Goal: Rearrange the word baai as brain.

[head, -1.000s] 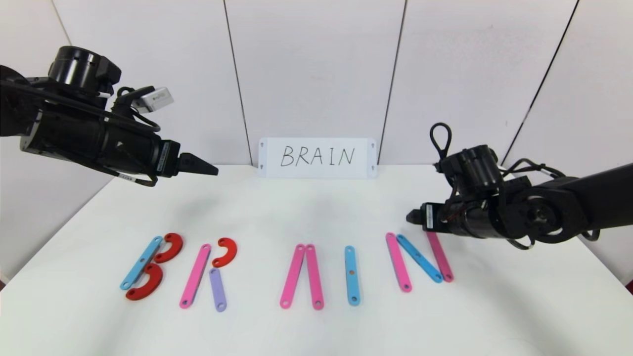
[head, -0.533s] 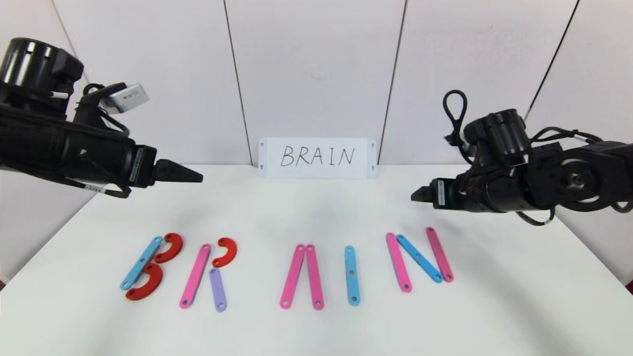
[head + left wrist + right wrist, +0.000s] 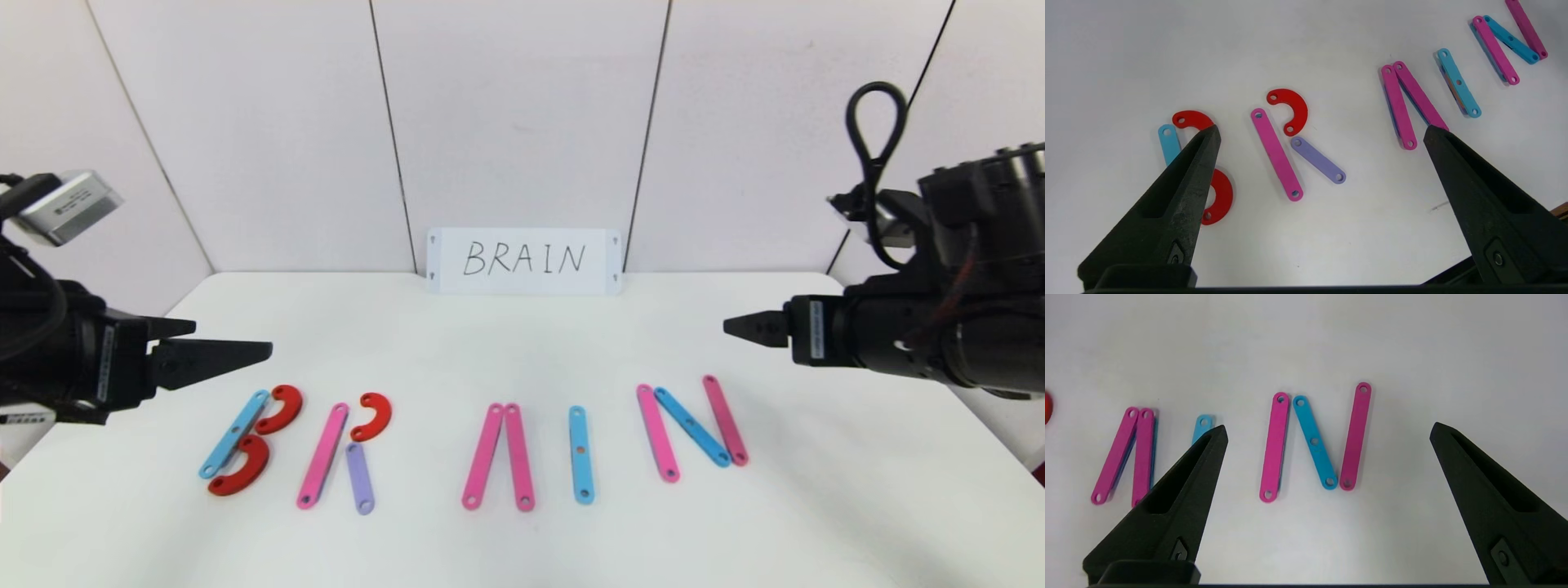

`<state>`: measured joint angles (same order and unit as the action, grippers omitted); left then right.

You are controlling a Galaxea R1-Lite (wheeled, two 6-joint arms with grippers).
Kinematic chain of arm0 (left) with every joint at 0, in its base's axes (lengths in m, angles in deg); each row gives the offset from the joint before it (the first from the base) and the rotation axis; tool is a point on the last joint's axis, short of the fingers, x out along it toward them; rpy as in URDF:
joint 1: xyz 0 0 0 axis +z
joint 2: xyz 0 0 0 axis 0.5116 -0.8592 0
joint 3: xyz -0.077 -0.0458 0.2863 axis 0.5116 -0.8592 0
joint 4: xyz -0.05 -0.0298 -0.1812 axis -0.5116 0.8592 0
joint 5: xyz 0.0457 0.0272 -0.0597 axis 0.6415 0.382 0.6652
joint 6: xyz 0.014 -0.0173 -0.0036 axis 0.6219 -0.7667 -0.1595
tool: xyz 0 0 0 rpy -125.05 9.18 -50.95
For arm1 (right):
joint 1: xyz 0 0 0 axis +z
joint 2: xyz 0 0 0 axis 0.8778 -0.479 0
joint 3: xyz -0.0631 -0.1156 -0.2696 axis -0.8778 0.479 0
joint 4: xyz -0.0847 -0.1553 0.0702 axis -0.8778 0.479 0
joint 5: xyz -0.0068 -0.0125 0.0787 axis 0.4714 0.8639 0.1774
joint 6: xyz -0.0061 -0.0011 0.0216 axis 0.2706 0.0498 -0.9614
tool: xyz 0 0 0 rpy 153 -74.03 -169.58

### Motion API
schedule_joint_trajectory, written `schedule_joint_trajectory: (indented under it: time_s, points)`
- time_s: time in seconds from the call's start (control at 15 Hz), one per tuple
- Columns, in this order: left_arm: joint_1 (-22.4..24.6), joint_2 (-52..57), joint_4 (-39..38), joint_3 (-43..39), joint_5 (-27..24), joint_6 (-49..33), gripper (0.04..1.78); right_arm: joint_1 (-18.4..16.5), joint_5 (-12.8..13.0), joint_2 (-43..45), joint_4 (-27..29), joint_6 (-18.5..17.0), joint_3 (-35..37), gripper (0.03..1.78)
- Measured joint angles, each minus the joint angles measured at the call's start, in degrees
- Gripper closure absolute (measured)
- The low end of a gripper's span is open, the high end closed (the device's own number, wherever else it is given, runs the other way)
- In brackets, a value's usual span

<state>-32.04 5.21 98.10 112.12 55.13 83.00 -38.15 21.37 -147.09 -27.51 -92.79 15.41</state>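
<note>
White desk (image 3: 522,343) carries 5 strip-built letters reading brain (image 3: 490,445); left gripper (image 3: 237,353) and right gripper (image 3: 739,327) hover wide and empty, so apparently only final checking remains.

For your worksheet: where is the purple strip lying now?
In the head view the purple strip lies left of centre on the table, beside the pink strip, below a red curve.

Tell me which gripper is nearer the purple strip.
Left. The left gripper hovers just beyond the purple strip, toward the robot's left; the right gripper is far across the table.
</note>
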Motion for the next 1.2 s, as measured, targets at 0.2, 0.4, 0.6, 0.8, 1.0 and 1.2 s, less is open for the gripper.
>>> schedule_joint_trajectory:
  time_s: [0.2, 0.4, 0.6, 0.8, 1.0, 1.2]
  points:
    - [0.23, 11.04, -1.22, -7.14, 2.58, -0.52, 0.08, 0.85, 0.39, 10.61, -0.02, 0.78, 6.75, 0.08]
    - [0.26, 21.91, -1.41, -12.65, 5.51, -1.79, 0.08, 0.93, 0.55, 22.49, 0.17, 1.85, 13.58, 0.08]
    - [0.3, 32.11, -1.46, -18.01, 8.94, -2.56, 0.08, -2.05, 0.33, 34.73, 0.22, 4.06, 19.5, 0.08]
    - [0.28, 40.55, -1.05, -22.47, 12.18, -2.72, 0.08, -8.25, 0.22, 46.14, 0.3, 6.7, 23.24, 0.08]
    - [1.4, 46.6, -0.5, -25.0, 12.87, -2.74, 0.08, -15.49, 0.28, 54.99, 1.49, 7.89, 24.75, 0.08]
    - [5.34, 50.32, 0.28, -25.66, 14.12, -2.56, 0.08, -20.7, -0.85, 61.83, 4.13, 10.07, 25.38, 0.08]
